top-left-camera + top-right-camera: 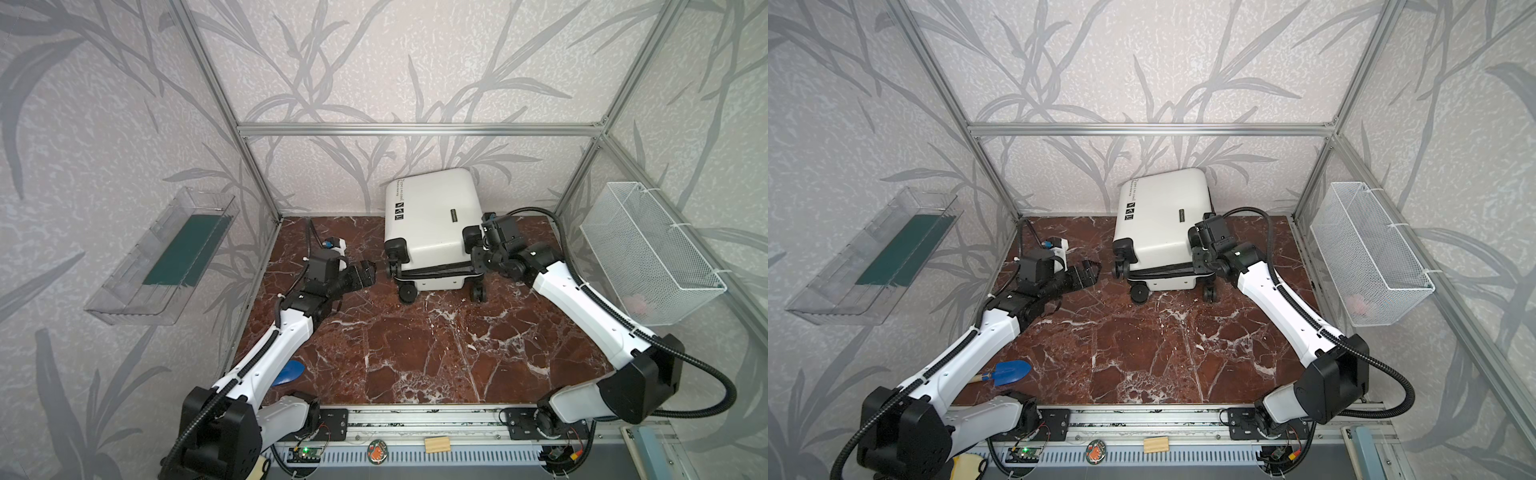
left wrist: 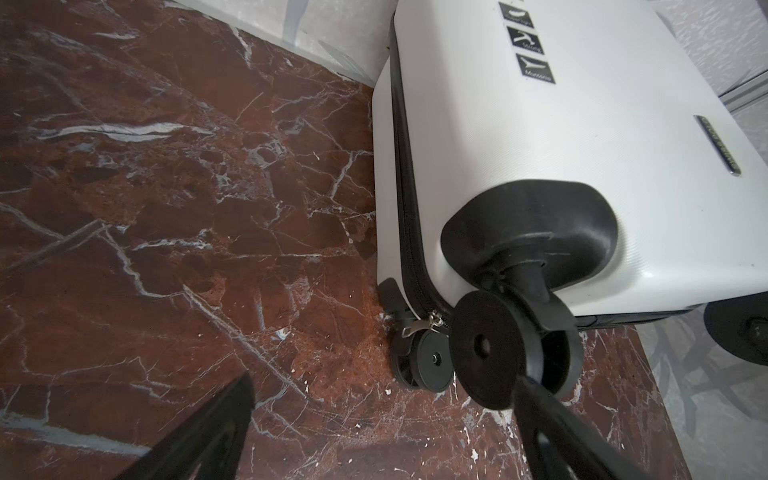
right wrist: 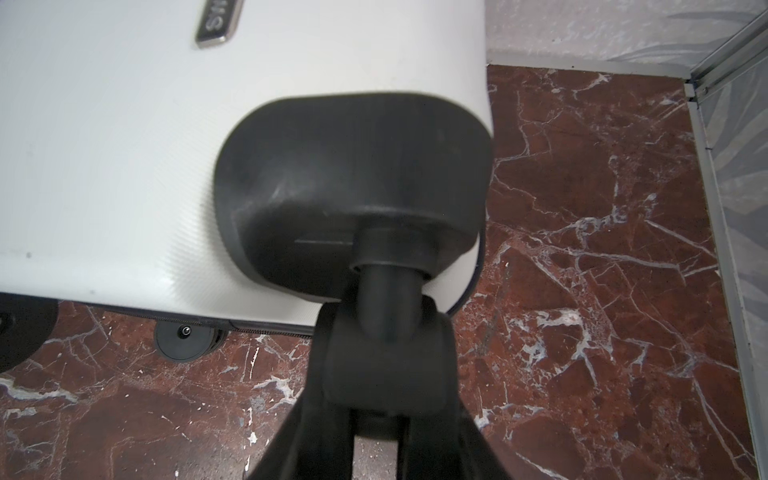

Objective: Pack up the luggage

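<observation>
Top views, luggage: the luggage (image 1: 432,224) lies flat but not zipped shut at the back of the marble table (image 1: 415,353), wheels toward me and far end at the rear wall, in both top views.
Top views, hidden: my right gripper (image 1: 477,254) is buried against the case's right corner, so I can't see the fingertips. A blue trowel (image 1: 1011,371) is half tucked under my left arm.
Top views, room: open marble in front of the case. My left gripper (image 1: 380,270) sits just beside the left corner.
Left wrist, jaws: spread wide, holding nothing. One finger (image 2: 532,399) crosses the near caster (image 2: 494,353); the other is over bare marble.
Left wrist, cut off: the case's far end runs out of frame.
Right wrist, jaws: narrowed and clamped on the caster wheel (image 3: 386,365), a finger each side.
Right wrist, hard to read: black on black and blurred, so the edges merge. There is clear marble beside it, out to the wall frame.
</observation>
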Motion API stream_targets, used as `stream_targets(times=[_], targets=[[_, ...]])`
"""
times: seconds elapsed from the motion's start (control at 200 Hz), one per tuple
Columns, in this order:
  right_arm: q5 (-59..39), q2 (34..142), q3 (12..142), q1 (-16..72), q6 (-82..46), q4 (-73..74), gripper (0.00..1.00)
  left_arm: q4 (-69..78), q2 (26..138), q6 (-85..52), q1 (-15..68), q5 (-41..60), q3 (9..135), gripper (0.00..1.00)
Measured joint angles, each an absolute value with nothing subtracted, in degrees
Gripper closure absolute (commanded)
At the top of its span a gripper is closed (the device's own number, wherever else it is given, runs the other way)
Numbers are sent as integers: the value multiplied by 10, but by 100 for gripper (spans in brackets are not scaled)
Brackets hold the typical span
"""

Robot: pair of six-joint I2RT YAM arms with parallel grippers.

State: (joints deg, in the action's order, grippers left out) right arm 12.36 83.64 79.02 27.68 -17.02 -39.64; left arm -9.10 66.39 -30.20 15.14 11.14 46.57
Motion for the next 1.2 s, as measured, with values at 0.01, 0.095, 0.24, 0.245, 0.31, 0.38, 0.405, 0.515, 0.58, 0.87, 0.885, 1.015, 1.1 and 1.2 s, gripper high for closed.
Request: stream_targets(times=[0.01,0.095,0.24,0.245,0.31,0.38,0.405,0.515,0.58,0.87,0.885,1.015,1.1,1.2], targets=[[124,836,788,277,-170,-394,100,-91,665,-302,151,112,464,1],[126,836,768,271,-168,-381,100,-89,669,-302,151,111,452,1],[124,837,738,263,-166,-372,100,-82,670,-302,151,110,426,1],[124,837,737,262,-165,-371,100,-82,670,-302,151,110,425,1],[122,837,729,259,-164,-364,100,-79,673,-302,151,110,415,1],[116,837,724,254,-162,-358,100,-67,679,-303,153,107,403,1],[114,837,724,252,-162,-357,100,-60,681,-303,154,105,398,1],[101,837,722,245,-159,-349,100,-27,688,-302,165,94,370,1],[95,837,722,243,-159,-345,100,-7,695,-300,171,88,356,1],[76,837,721,238,-169,-341,100,170,739,-280,180,78,279,3],[75,837,721,238,-170,-341,100,181,742,-279,181,79,275,4],[65,837,717,234,-177,-338,100,296,785,-265,187,94,249,9],[60,837,717,232,-180,-338,100,389,830,-255,191,108,237,12],[58,837,717,231,-182,-338,100,519,901,-250,196,120,217,15]])
